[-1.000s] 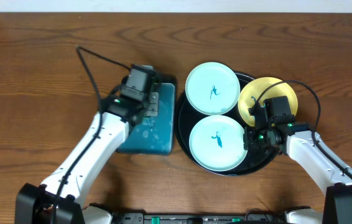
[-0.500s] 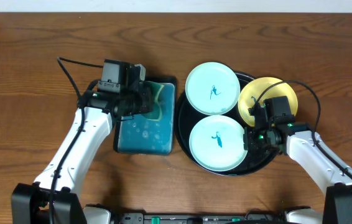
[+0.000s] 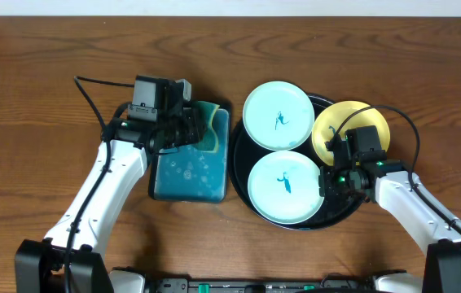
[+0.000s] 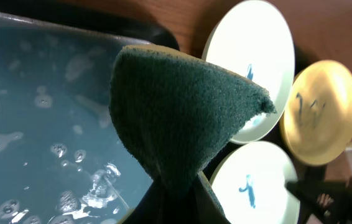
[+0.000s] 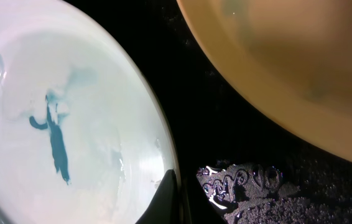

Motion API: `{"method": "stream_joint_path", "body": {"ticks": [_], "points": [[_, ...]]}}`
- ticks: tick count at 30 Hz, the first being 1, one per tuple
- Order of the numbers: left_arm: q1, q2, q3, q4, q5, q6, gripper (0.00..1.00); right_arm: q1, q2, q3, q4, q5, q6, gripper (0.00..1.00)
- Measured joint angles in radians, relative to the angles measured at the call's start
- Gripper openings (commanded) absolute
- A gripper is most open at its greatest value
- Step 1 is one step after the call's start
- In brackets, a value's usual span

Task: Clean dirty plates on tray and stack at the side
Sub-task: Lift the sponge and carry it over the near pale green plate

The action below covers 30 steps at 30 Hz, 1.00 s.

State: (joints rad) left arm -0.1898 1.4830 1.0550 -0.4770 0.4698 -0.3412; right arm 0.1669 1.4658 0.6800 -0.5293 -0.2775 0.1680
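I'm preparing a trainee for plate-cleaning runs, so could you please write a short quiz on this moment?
1. True or false: the left gripper is shut on the green sponge.
2. How many plates lie on the black tray? A: one. B: two. C: three.
3. Fill in: the right gripper is shut on the rim of the near ___ plate.

Key:
1. True.
2. C.
3. White: it is the white plate.
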Motion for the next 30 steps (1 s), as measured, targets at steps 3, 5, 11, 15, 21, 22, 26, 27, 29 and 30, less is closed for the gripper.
{"method": "stream_joint_path", "body": {"ticks": [3, 5, 11, 15, 21, 22, 26, 27, 29, 30], "points": [[-0.005, 0.0, -0.001, 0.045, 0.016, -0.054, 0.07, 0.0, 0.0, 0.0, 0.0, 0.0, 0.0, 0.01], [-0.021, 0.002, -0.001, 0.092, 0.019, -0.067, 0.07, 0.0, 0.0, 0.0, 0.0, 0.0, 0.0, 0.01], [-0.149, 0.003, -0.001, 0.192, -0.033, -0.039, 0.07, 0.0, 0.0, 0.0, 0.0, 0.0, 0.0, 0.01], [-0.262, 0.003, -0.001, 0.212, -0.074, -0.01, 0.07, 0.0, 0.0, 0.0, 0.0, 0.0, 0.0, 0.01], [-0.418, 0.015, -0.001, 0.214, -0.111, 0.002, 0.08, 0.0, 0.0, 0.0, 0.0, 0.0, 0.0, 0.01], [-0.443, 0.027, -0.001, 0.215, -0.116, 0.001, 0.07, 0.0, 0.0, 0.0, 0.0, 0.0, 0.0, 0.01], [-0.533, 0.111, -0.001, 0.225, -0.137, -0.006, 0.07, 0.0, 0.0, 0.0, 0.0, 0.0, 0.0, 0.01], [-0.546, 0.132, -0.001, 0.231, -0.138, -0.006, 0.07, 0.0, 0.0, 0.0, -0.001, 0.0, 0.0, 0.01], [-0.58, 0.181, -0.001, 0.249, -0.144, -0.006, 0.07, 0.0, 0.0, 0.0, -0.002, 0.0, 0.0, 0.01], [-0.594, 0.201, -0.001, 0.258, -0.145, -0.006, 0.07, 0.0, 0.0, 0.0, -0.003, 0.0, 0.0, 0.01]]}}
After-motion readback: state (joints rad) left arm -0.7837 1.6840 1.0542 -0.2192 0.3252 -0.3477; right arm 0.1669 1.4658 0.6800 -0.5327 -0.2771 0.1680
